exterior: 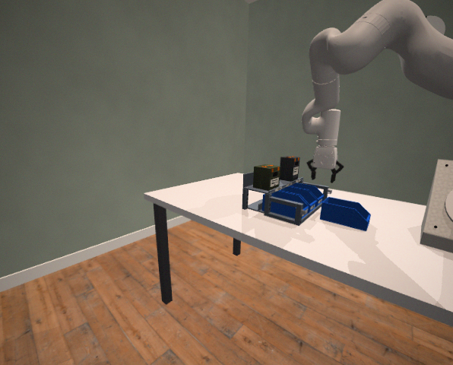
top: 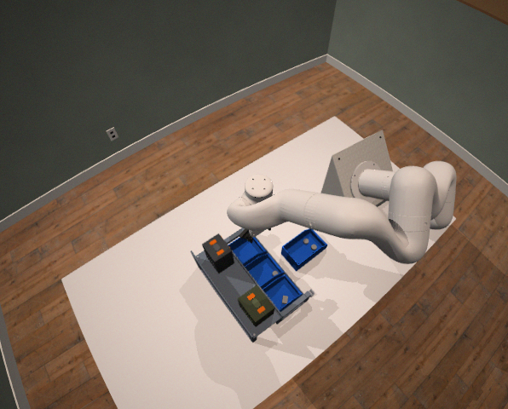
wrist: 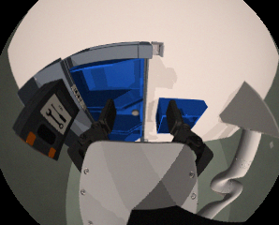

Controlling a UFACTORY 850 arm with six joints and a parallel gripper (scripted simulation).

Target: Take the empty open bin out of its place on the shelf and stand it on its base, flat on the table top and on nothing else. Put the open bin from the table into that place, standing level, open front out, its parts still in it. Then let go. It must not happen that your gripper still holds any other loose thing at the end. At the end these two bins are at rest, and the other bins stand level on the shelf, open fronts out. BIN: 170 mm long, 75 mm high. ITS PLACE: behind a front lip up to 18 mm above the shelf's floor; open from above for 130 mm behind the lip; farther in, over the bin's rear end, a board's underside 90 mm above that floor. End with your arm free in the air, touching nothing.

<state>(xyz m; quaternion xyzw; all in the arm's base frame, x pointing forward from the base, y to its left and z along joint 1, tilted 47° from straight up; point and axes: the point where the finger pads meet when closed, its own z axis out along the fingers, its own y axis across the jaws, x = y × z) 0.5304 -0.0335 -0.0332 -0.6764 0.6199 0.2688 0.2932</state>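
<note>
The white table [top: 135, 299] [exterior: 203, 196] [wrist: 214, 42] stands by dark green walls, over a brown wood floor. The shelf [top: 295, 307] [exterior: 299, 214] [wrist: 113, 51] sits low in the middle of the top view. The empty bin [top: 246, 250] [exterior: 312, 189] [wrist: 107, 80] is in it, at the upper left end of the blue row. The bin with two round bits [top: 302, 251] [exterior: 343, 214] [wrist: 196, 110] is on the table, right of that row.

The gripper [top: 258, 232] [exterior: 323, 179] [wrist: 140, 106] has its fingers wide apart, with nothing in them. In the wrist view, the empty bin lies up and left from between the tips. Its long way goes left to right there, and the fingers are spread about that same way. To pinch its two long sides, I think the hand must turn a quarter; to pinch the front wall, maybe not.

The arm [top: 333, 213] [exterior: 356, 51] [wrist: 240, 161] reaches over from the right, and the hand points down, above the bins.
</note>
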